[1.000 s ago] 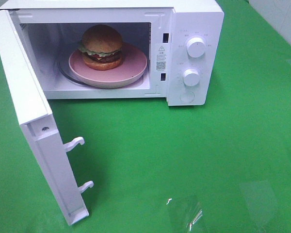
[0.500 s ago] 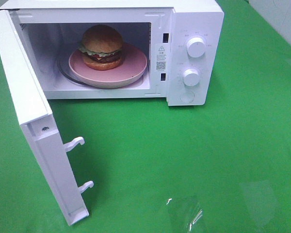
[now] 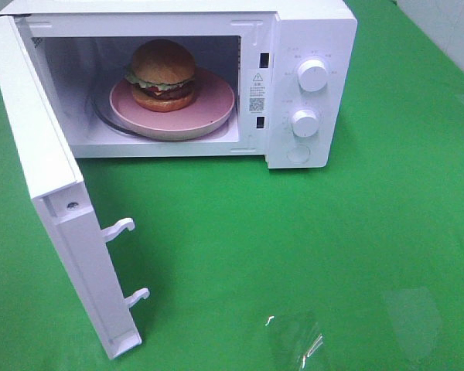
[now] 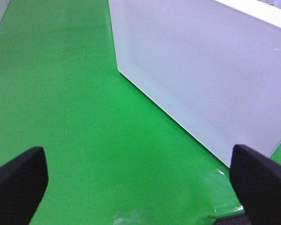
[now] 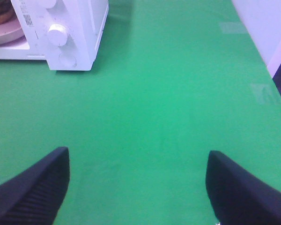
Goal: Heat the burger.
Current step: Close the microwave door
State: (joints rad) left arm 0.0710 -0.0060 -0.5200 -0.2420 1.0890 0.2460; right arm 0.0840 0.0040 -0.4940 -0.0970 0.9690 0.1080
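Left gripper (image 4: 139,187) spread wide, empty, near outer face of door (image 4: 201,79); right gripper (image 5: 140,187) likewise parted, empty, well apart from microwave (image 3: 309,31). Farther in, inside open cavity: burger (image 3: 163,71) on pink plate (image 3: 209,116). Nearer for swinging shut, probably: left.

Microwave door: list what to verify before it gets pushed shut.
1. Round golden-bun burger on pink round plate, inside white microwave: ok.
2. Plate clear of the doorway: ok.
3. White door swung wide, latch hooks unobstructed: ok.
4. Left gripper open, empty, facing the door's outer side: ok.
5. Right gripper open, empty, over green cloth: ok.
6. White round dials, settings: cannot tell.
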